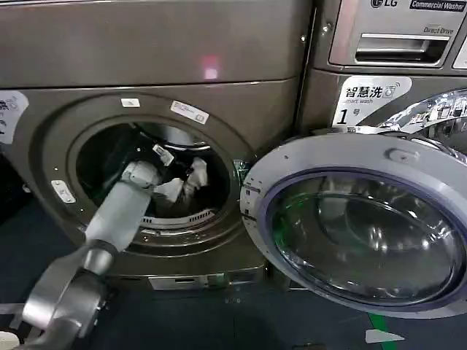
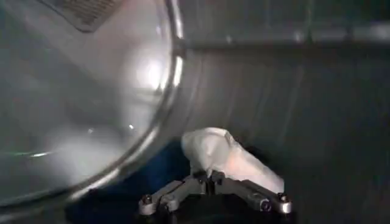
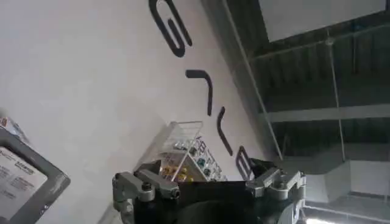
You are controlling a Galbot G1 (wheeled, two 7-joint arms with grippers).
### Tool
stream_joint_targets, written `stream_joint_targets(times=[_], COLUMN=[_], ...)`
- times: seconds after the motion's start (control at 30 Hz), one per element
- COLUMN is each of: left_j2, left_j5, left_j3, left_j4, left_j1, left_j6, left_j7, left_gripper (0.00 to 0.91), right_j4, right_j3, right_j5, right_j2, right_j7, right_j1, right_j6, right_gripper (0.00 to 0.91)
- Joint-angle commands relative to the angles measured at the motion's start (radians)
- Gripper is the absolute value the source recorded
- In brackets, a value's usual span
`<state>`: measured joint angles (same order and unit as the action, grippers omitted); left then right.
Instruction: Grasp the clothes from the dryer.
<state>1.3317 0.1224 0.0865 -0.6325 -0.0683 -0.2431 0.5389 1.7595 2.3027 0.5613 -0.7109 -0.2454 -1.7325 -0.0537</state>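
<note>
We see the clothes (image 1: 188,182) as a crumpled white piece inside the drum of the dryer (image 1: 146,65), sitting at about three o'clock within the round porthole, with a dark blue patch under it in the left wrist view. The left gripper (image 2: 210,178) reaches in from seven o'clock, its fingers pinched together on that white fabric (image 2: 228,155). The round glass door (image 1: 361,230) hangs swung wide at four o'clock. The right gripper (image 3: 207,182) points at a white wall, fingers spread wide, grasping nothing.
</note>
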Motion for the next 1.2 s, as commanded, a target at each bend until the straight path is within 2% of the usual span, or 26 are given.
stream_joint_targets(times=[0.03, 0.37, 0.47, 0.83, 0.9, 1.03, 1.2], left_j2=[0.062, 0.118, 0.127, 0.128, 0.129, 0.129, 0.134], left_j5=[-0.222, -0.273, -0.228, -0.211, -0.205, -0.207, -0.204], left_j3=[0.148, 0.253, 0.274, 0.315, 0.318, 0.315, 0.309], left_j4=[-0.093, -0.245, -0.290, -0.553, -0.562, -0.559, -0.538], left_j1=[-0.069, -0.177, -0.226, -0.494, -0.507, -0.497, -0.473], left_j6=[0.043, 0.240, 0.328, 0.396, 0.398, 0.392, 0.390], left_j7=[-0.304, -0.558, -0.630, -0.758, -0.757, -0.753, -0.748], left_gripper=[0.000, 0.000, 0.000, 0.000, 0.000, 0.000, 0.000], right_j4=[0.000, 0.001, -0.002, -0.029, -0.025, -0.037, -0.037], right_j3=[0.002, 0.003, 0.003, 0.016, 0.025, 0.032, 0.044], right_j5=[0.001, 0.008, 0.020, 0.030, 0.029, 0.060, 0.059], right_j2=[0.000, 0.000, -0.002, 0.011, 0.015, 0.032, 0.029], right_j7=[0.000, -0.004, -0.005, 0.029, 0.026, 0.053, 0.046], right_j1=[0.001, 0.005, 0.005, 0.006, 0.004, -0.001, -0.011], right_j6=[0.001, 0.006, 0.024, 0.022, 0.017, 0.022, 0.022], right_gripper=[0.907, 0.907, 0.907, 0.907, 0.907, 0.907, 0.907])
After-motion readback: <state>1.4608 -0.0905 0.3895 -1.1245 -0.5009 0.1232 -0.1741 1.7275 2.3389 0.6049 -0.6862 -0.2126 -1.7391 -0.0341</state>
